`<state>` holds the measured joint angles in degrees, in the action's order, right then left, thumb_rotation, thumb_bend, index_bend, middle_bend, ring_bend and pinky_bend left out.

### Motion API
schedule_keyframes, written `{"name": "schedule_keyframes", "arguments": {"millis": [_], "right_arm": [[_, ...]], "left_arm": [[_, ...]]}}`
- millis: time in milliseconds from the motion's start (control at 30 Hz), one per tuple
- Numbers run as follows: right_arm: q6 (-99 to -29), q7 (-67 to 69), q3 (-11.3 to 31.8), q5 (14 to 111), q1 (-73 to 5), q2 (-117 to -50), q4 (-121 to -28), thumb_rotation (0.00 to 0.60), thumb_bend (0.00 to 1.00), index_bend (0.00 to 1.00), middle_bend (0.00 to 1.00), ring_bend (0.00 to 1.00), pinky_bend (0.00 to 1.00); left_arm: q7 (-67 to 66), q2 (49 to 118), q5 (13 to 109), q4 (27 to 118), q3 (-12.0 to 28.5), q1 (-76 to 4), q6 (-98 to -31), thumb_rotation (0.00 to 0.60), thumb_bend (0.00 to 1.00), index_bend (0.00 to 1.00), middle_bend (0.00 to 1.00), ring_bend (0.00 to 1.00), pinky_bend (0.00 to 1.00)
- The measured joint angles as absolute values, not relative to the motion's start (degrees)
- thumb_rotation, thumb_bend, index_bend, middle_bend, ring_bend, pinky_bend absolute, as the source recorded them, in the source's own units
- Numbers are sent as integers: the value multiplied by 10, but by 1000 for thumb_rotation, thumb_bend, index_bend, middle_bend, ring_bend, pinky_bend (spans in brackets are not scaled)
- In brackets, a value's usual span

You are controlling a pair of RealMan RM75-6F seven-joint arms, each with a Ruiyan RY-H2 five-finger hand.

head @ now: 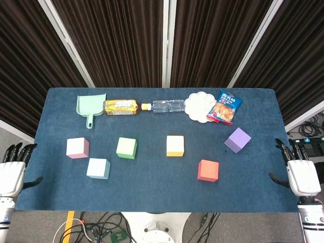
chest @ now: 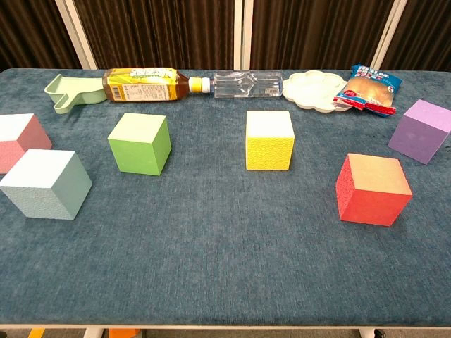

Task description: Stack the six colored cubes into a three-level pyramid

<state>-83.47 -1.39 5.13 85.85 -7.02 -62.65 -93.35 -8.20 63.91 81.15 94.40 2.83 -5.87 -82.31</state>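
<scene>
**Six cubes scattered, none stacked**

Pink cube point(head: 77, 148), light blue cube point(head: 98, 168), green cube point(head: 126, 148), yellow cube point(head: 175, 146), red cube point(head: 208, 170) and purple cube point(head: 237, 140) sit apart on the blue table point(head: 152, 190). Left hand point(head: 12, 169) and right hand point(head: 298, 169) rest at its edges, fingers spread, empty.

Dark pleated curtains point(head: 116, 40) behind blue-covered table point(head: 152, 177).

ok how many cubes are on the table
6, all apart, none stacked: pink cube and light blue cube at left, green cube and yellow cube mid-table, red cube and purple cube at right. None appears hidden.
</scene>
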Motion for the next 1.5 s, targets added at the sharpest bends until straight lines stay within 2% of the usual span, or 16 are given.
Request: {"name": "schedule_keyframes", "arguments": {"millis": [467, 700, 933, 1100, 1267, 1500], "right_arm": [[-851, 5, 51, 864, -63, -626, -928, 600, 61, 0, 234, 39, 100], [-844, 18, 53, 875, -73, -623, -926, 600, 61, 0, 234, 40, 100], [-852, 15, 62, 878, -77, -608, -943, 600, 61, 0, 234, 40, 100], [-850, 11, 66, 881, -83, -600, -952, 600, 61, 0, 234, 40, 100], [-836, 18, 65, 879, -89, -599, -952, 600, 61, 0, 234, 40, 100], [-827, 26, 63, 875, -94, -602, -946, 600, 61, 0, 234, 40, 100]], "left_arm": [[-78, 637, 818, 957, 36, -63, -830, 600, 85, 103, 115, 32, 38], [-14, 620, 855, 958, 57, -111, -801, 600, 84, 122, 115, 31, 38], [43, 607, 898, 968, 85, -212, -708, 600, 85, 130, 115, 32, 41], [51, 623, 900, 968, 99, -290, -608, 600, 85, 130, 115, 32, 41], [39, 676, 876, 945, 103, -364, -509, 600, 85, 130, 115, 32, 41], [-18, 760, 831, 889, 102, -420, -456, 600, 86, 120, 115, 31, 41]]}}
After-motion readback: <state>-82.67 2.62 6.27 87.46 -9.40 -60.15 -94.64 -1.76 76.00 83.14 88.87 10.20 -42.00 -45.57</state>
